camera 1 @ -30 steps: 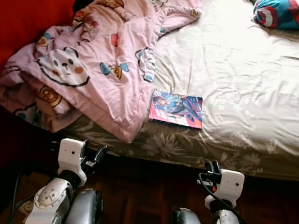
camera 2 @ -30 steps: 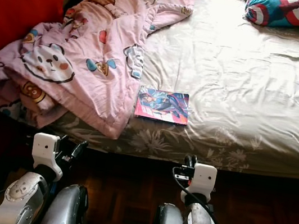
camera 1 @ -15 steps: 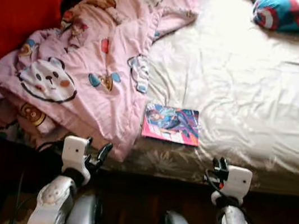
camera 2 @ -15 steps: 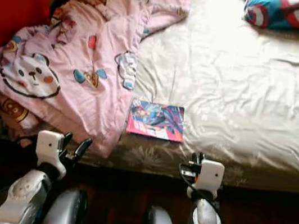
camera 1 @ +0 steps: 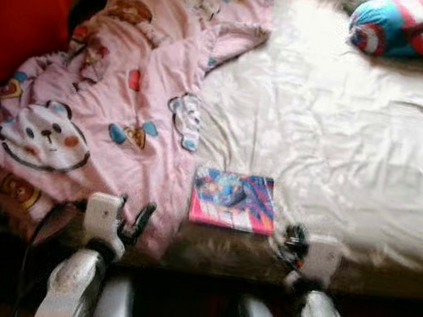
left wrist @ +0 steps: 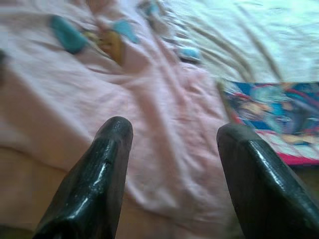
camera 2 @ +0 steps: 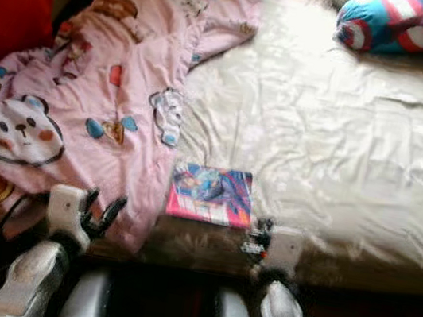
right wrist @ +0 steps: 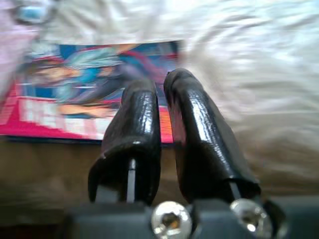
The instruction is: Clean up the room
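Observation:
A colourful comic book (camera 1: 233, 200) lies flat near the front edge of the bed (camera 1: 342, 147), beside a rumpled pink cartoon blanket (camera 1: 115, 103). My left gripper (camera 1: 137, 219) is at the bed's front edge over the blanket's hem, open with nothing between its fingers (left wrist: 114, 149). In the left wrist view the book (left wrist: 279, 119) sits off to one side of the gripper. My right gripper (camera 1: 293, 240) is at the bed edge just right of the book, shut and empty. Its fingers (right wrist: 189, 114) point at the book's near corner (right wrist: 89, 94).
A blue, red and white striped cushion (camera 1: 410, 25) lies at the far right of the bed. A red surface (camera 1: 18, 7) stands at the left. The cream sheet right of the book is bare. Both eye views are blurred.
The camera has moved closer to the bed, so the bed and book sit lower and larger. Both grippers now reach the bed's front edge instead of hanging over the floor.

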Robot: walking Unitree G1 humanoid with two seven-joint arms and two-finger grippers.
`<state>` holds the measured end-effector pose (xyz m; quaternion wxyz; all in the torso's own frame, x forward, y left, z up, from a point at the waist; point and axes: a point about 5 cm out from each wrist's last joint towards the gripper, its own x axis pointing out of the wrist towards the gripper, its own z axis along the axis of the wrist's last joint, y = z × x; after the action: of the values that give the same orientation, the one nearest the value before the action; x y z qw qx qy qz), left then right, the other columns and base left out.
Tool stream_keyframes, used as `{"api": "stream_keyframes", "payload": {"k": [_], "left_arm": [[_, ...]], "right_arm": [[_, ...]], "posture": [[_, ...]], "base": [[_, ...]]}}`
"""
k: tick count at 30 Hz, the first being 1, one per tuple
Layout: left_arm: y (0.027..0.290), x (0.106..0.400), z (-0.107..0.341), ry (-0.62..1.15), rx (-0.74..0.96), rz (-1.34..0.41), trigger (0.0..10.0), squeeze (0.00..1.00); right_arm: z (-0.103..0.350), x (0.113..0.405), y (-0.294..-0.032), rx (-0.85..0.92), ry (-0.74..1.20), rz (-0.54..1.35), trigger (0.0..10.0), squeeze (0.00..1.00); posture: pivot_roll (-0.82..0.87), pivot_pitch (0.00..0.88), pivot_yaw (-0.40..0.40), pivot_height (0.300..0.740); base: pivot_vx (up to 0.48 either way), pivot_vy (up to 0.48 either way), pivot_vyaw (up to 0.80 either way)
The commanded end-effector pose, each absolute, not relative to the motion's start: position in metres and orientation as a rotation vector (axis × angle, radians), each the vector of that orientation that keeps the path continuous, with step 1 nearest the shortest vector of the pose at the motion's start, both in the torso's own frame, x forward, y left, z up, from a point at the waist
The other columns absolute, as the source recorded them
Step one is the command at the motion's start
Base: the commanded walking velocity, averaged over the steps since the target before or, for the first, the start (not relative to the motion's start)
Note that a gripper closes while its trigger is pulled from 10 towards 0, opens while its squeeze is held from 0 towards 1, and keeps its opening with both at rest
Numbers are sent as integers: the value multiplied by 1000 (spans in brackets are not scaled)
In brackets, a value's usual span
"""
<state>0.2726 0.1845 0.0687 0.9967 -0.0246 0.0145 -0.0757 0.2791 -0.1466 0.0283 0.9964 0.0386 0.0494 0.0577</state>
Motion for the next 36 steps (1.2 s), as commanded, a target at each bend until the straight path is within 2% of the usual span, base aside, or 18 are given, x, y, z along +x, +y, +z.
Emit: {"api": "stream_keyframes", "payload": {"k": [1, 7, 15, 19, 26, 36], "left_arm": [[179, 270, 64, 45, -61, -165, 10000, 0], [179, 270, 64, 45, -60, -166, 10000, 0], [179, 269, 64, 46, -62, -161, 10000, 0], [178, 269, 64, 46, -62, -161, 10000, 0], [178, 268, 64, 44, -64, -161, 10000, 0], [180, 268, 65, 41, -58, -156, 10000, 0]], "right_arm": [[23, 276, -157, 80, 130, 87, 10000, 0], [25, 279, -155, 85, 124, 103, 10000, 0], [27, 281, -155, 61, 120, 132, 10000, 0], [26, 280, -155, 61, 119, 135, 10000, 0], [25, 279, -155, 82, 121, 121, 10000, 0], [23, 279, -155, 107, 132, 93, 10000, 0]], "posture": [[65, 187, -29, 595], [69, 196, -32, 595], [68, 207, -34, 595], [66, 211, -33, 595], [67, 213, -33, 595], [68, 222, -31, 595]], "base": [[0, 0, 0], [0, 0, 0], [279, 0, 0], [280, 0, 777], [270, 0, 0], [0, 0, 0]]}}
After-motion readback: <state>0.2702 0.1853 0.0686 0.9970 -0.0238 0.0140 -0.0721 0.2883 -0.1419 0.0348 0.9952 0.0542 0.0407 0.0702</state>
